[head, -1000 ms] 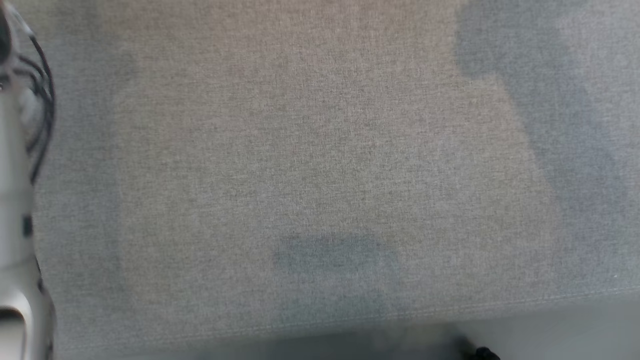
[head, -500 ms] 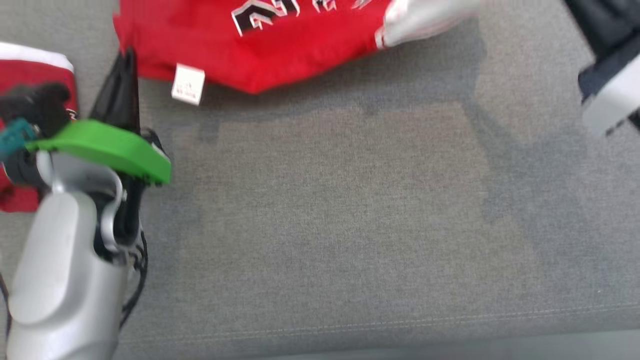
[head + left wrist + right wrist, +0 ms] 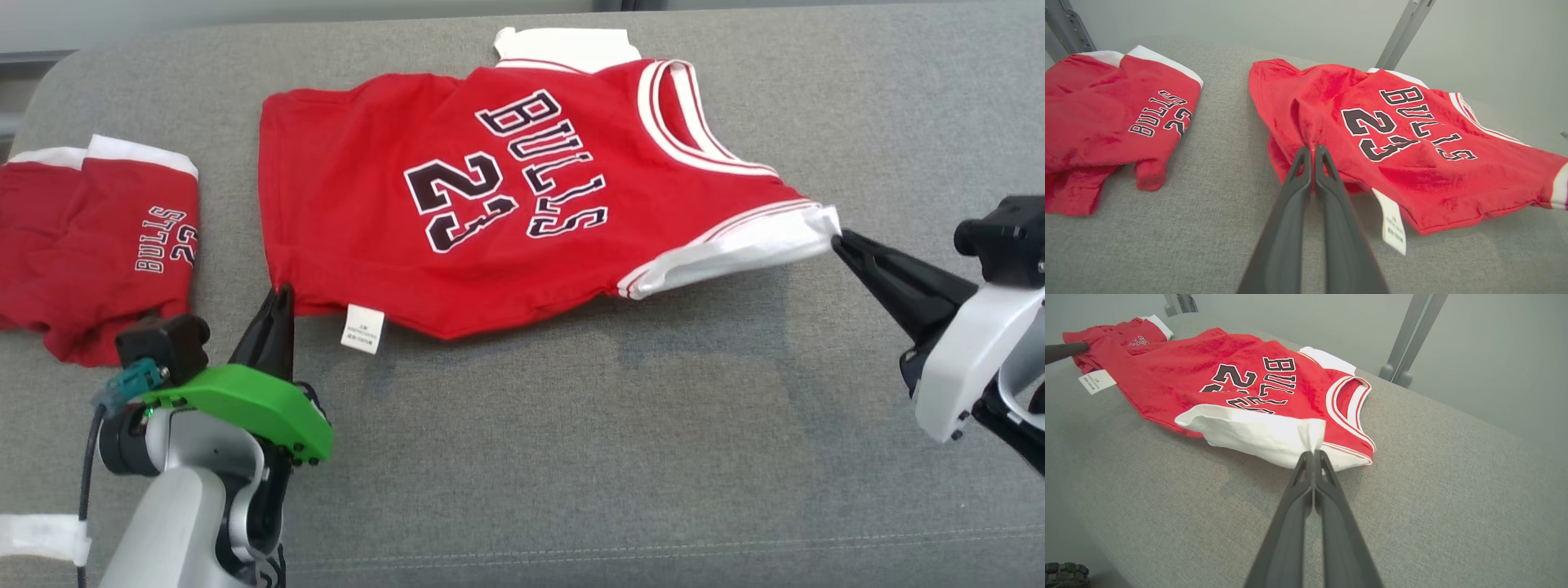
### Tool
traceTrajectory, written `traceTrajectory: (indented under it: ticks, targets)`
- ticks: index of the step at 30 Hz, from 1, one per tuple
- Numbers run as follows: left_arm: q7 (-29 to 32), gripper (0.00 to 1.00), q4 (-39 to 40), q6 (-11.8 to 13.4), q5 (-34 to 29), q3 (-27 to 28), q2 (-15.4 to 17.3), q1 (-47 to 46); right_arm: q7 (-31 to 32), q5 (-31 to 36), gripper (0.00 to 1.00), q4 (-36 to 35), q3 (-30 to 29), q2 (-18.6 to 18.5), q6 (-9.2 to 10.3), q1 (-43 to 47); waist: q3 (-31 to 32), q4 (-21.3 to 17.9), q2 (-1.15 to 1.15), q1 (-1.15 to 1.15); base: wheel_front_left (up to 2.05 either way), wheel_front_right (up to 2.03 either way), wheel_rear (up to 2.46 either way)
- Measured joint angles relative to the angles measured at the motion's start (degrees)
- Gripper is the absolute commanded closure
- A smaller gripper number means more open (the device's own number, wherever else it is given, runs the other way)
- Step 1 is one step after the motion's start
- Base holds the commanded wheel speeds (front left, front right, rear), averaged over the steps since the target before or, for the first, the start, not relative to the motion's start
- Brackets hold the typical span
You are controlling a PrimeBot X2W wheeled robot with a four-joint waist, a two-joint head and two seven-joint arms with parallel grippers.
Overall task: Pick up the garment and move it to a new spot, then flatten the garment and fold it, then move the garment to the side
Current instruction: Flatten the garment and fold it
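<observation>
The red Bulls jersey (image 3: 490,204) is stretched over the grey cushion (image 3: 571,457), just right of the folded red shorts (image 3: 90,237). My left gripper (image 3: 282,296) is clamped on the hem corner nearest the shorts, and my right gripper (image 3: 841,239) on the white sleeve farthest from them. I judge the relocation is underway; flattening, folding and setting aside remain. The jersey's underside is hidden.
</observation>
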State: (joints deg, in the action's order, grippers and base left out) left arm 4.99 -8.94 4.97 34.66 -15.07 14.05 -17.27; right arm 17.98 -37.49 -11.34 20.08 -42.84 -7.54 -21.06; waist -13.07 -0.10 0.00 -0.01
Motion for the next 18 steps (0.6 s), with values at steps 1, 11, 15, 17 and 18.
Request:
traceTrajectory:
  ticks: [1, 11, 15, 17, 18]
  targets:
    - [-0.55, 1.00, 0.08, 0.00, -0.21, -0.23, 0.08, 1.89, 1.27, -1.00, 1.00, -0.27, -0.63, -0.09, 0.00, 2.85, 0.79, 0.05, 0.00, 0.00, 0.00, 0.00, 0.00]
    - [-0.75, 1.00, 1.44, 1.19, 0.16, -0.77, 0.87, 9.85, 10.60, -8.62, 1.00, -3.08, -4.28, 0.12, 0.01, 15.70, 3.69, -0.33, 0.00, 0.00, 0.00, 0.00, 0.00]
    - [-0.22, 1.00, 2.18, 1.76, 0.16, -1.08, 1.30, 12.09, 14.88, -10.89, 1.00, -5.10, -5.38, -0.15, 0.02, 20.04, 4.59, -0.16, 0.00, 0.00, 0.00, 0.00, 0.00]
    - [0.24, 1.00, 2.81, 2.32, 0.15, -1.22, 1.44, 13.24, 16.60, -11.93, 1.00, -5.92, -6.20, 0.11, 0.02, 21.92, 4.91, 0.00, 0.00, 0.00, 0.00, 0.00, 0.00]
    - [0.57, 1.00, 3.14, 2.68, 0.11, -1.35, 1.53, 13.85, 17.71, -12.35, 1.00, -6.20, -6.58, 0.27, 0.02, 22.90, 5.04, 0.08, 0.00, 0.00, 0.00, 0.00, 0.00]
